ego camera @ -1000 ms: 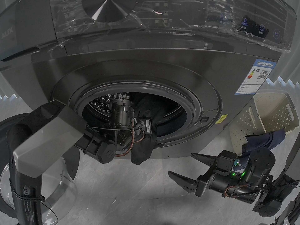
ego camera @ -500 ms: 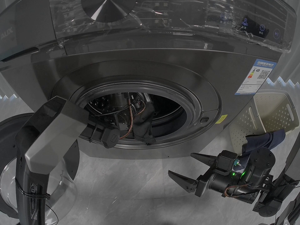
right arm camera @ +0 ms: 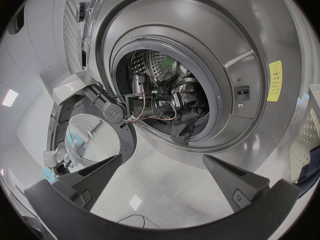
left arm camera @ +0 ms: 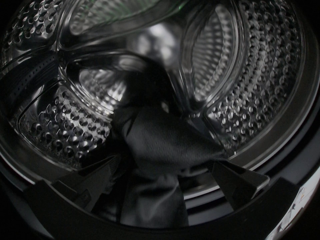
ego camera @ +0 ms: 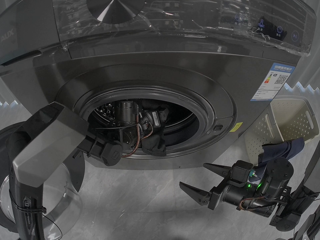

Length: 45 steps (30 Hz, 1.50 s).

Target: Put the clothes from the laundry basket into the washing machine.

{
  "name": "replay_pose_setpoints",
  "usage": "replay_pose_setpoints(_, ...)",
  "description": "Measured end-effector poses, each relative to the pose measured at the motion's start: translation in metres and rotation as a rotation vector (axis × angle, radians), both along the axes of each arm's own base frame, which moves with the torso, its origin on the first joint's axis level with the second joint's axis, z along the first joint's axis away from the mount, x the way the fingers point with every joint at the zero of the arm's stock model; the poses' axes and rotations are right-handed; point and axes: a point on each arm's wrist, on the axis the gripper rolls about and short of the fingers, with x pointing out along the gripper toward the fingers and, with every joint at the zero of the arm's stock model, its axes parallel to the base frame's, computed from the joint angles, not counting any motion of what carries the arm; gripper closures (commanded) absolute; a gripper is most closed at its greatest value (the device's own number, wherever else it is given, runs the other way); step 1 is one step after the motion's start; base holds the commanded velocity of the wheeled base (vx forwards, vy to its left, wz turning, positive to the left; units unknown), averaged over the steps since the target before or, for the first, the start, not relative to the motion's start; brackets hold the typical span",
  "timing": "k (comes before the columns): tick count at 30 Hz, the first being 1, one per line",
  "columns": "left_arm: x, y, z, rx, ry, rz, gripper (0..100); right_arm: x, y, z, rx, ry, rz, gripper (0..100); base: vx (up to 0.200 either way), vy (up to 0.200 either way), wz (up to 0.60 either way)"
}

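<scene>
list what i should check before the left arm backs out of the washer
1. Door swung aside: ok.
2. Left gripper open, fingers spread: ok.
3. Dark garment wholly inside the drum: not ok, its end hangs over the lower rim of the opening.
4. Garment free of the wrist cable: cannot tell.
5. Right gripper clear of the opening: ok, open and low in front.
6. Laundry basket emptied: not ok, a blue garment drapes over its rim.
</scene>
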Motion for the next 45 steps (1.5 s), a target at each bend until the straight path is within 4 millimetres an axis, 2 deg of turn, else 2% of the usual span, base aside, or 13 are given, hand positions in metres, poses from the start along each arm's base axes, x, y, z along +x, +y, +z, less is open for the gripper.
replay_pose_setpoints(4, -0.006, 0.002, -0.007, 0.049, 0.049, -0.030, 0, 0.000, 0.000, 0.000, 0.000, 0.000, 0.000, 0, 0.000, 0.000, 0.00)
replay_pose_setpoints(5, -0.005, 0.003, -0.009, 0.053, 0.052, -0.030, 100, 0.000, 0.000, 0.000, 0.000, 0.000, 0.001, 0, 0.000, 0.000, 0.00)
replay_pose_setpoints(13, 0.010, -0.004, -0.029, 0.080, 0.048, -0.028, 100, 0.000, 0.001, 0.001, 0.003, -0.003, 0.003, 0, 0.000, 0.000, 0.00)
replay_pose_setpoints(18, 0.019, -0.008, -0.033, 0.067, 0.035, -0.020, 100, 0.002, 0.001, 0.002, 0.010, -0.009, -0.002, 0, 0.000, 0.000, 0.00)
replay_pose_setpoints(24, 0.036, -0.010, -0.010, -0.134, -0.034, 0.023, 100, 0.003, 0.002, 0.003, 0.014, -0.012, -0.004, 0, 0.000, 0.000, 0.00)
replay_pose_setpoints(31, 0.059, 0.005, 0.027, -0.285, -0.212, 0.091, 100, 0.004, 0.003, 0.004, 0.022, -0.016, -0.007, 0, 0.000, 0.000, 0.00)
replay_pose_setpoints(34, 0.063, 0.011, 0.033, -0.308, -0.260, 0.102, 100, 0.004, 0.003, 0.004, 0.022, -0.015, -0.005, 0, 0.000, 0.000, 0.00)
replay_pose_setpoints(37, 0.065, 0.011, 0.031, -0.304, -0.266, 0.103, 100, 0.004, 0.003, 0.003, 0.020, -0.013, -0.006, 0, 0.000, 0.000, 0.00)
replay_pose_setpoints(38, 0.066, 0.011, 0.029, -0.301, -0.265, 0.103, 0, 0.005, 0.003, 0.003, 0.020, -0.013, -0.007, 0, 0.000, 0.000, 0.00)
replay_pose_setpoints(45, 0.064, 0.005, 0.025, -0.286, -0.260, 0.097, 0, 0.005, 0.004, 0.003, 0.019, -0.011, -0.005, 0, 0.000, 0.000, 0.00)
